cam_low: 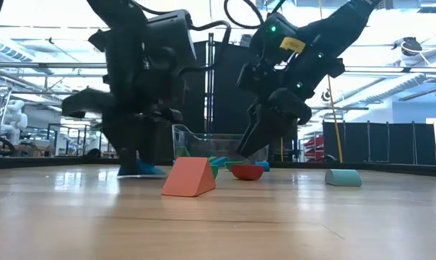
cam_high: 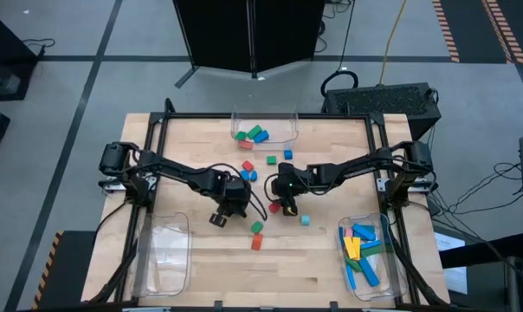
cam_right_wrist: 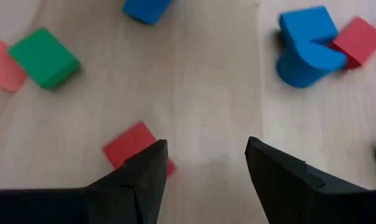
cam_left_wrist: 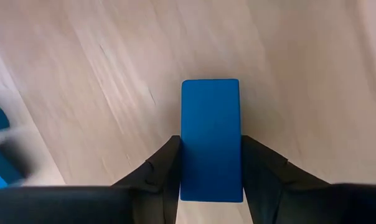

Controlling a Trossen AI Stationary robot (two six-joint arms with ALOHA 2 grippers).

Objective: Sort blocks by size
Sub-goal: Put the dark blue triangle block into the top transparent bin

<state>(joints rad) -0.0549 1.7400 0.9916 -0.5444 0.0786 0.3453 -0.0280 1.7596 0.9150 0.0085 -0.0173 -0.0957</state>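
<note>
Your left tool [cam_left_wrist: 210, 177] has its fingers pressed against both long sides of a blue block [cam_left_wrist: 210, 137], near the desk's centre, ready to lift. Your right tool [cam_right_wrist: 203, 163] hangs open and empty over bare wood, a red block [cam_right_wrist: 133, 146] at its 9 o'clock. Loose blocks lie at 12 o'clock; long bars fill the bin [cam_high: 366, 277] at 4 o'clock. The desk [cam_high: 313, 260] is pale wood; dark equipment stands beyond.
</note>
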